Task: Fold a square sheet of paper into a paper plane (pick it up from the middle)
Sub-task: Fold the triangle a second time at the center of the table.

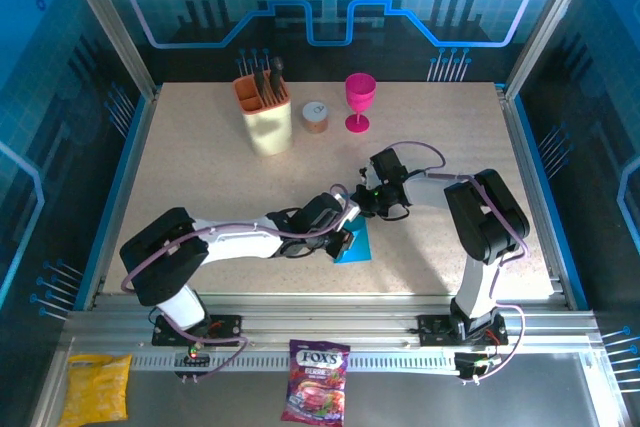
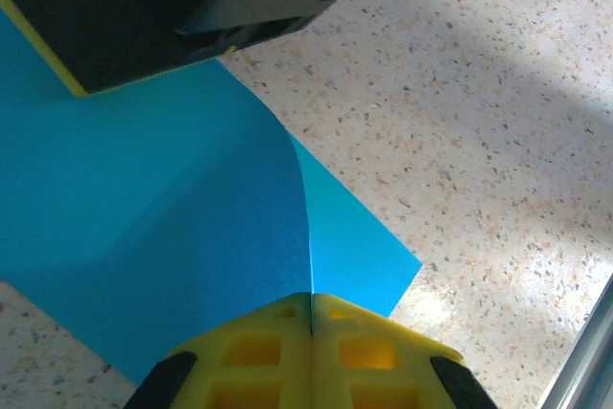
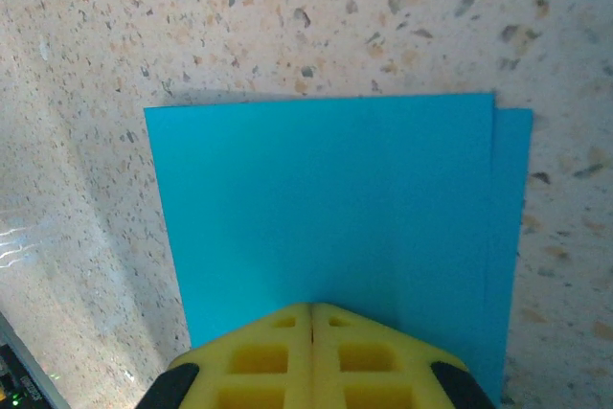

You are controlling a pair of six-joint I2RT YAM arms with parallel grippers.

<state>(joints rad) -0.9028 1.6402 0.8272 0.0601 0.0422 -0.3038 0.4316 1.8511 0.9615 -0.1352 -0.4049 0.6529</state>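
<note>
The square sheet of paper [image 1: 358, 247] is bright cyan-blue and lies folded over on the speckled table, near the front centre. In the right wrist view the paper [image 3: 335, 198] shows two layers, the upper one a little short of the lower at the right edge. My left gripper [image 2: 311, 296] is shut on a raised edge of the paper [image 2: 172, 237], which curves up from the table into the seam of the yellow fingers. My right gripper [image 3: 311, 306] is shut, its tips over the flat part of the sheet. In the top view, the left gripper [image 1: 347, 240] and the right gripper [image 1: 362, 205] meet over the paper.
At the back stand a cream holder [image 1: 266, 115] with dark utensils, a small tin [image 1: 315, 117] and a pink goblet [image 1: 360, 100]. A yellow snack bag [image 1: 97, 387] and a purple candy bag [image 1: 316, 382] lie on the metal shelf in front of the arm bases.
</note>
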